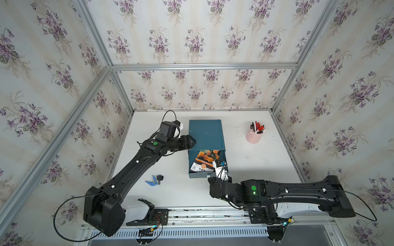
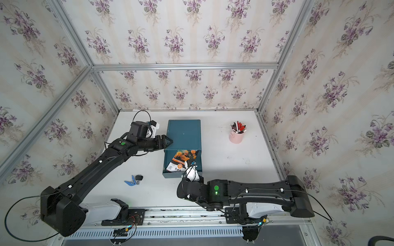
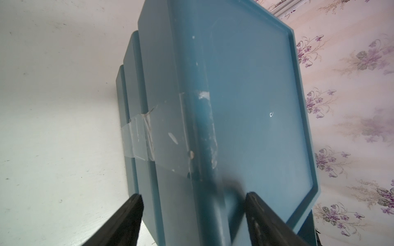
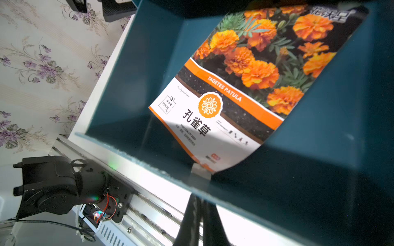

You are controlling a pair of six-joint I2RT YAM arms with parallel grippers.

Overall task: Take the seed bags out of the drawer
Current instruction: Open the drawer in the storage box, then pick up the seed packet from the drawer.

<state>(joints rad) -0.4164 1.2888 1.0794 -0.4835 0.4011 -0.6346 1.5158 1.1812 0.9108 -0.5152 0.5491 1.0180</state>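
Note:
A teal cabinet (image 1: 205, 134) (image 2: 184, 134) stands mid-table with its top drawer (image 1: 193, 161) (image 2: 167, 161) pulled out toward me. In the drawer lies one of the seed bags (image 1: 205, 159) (image 2: 182, 159) (image 4: 245, 85), glossy, with orange marigolds above a white label. It lies tilted against the drawer's wall. My left gripper (image 1: 191, 141) (image 3: 193, 198) is closed on the cabinet's (image 3: 255, 106) left top edge, one finger on the top and one on the side. My right gripper (image 4: 201, 198) is shut at the drawer's front wall (image 4: 277, 191), its tips hidden behind that wall.
A pink cup (image 1: 254, 135) (image 2: 236, 136) full of pens stands at the back right. A blue plastic piece (image 1: 151, 181) and a black key (image 1: 160, 177) lie on the white table left of the drawer. Clear tape (image 3: 149, 136) crosses the cabinet's side.

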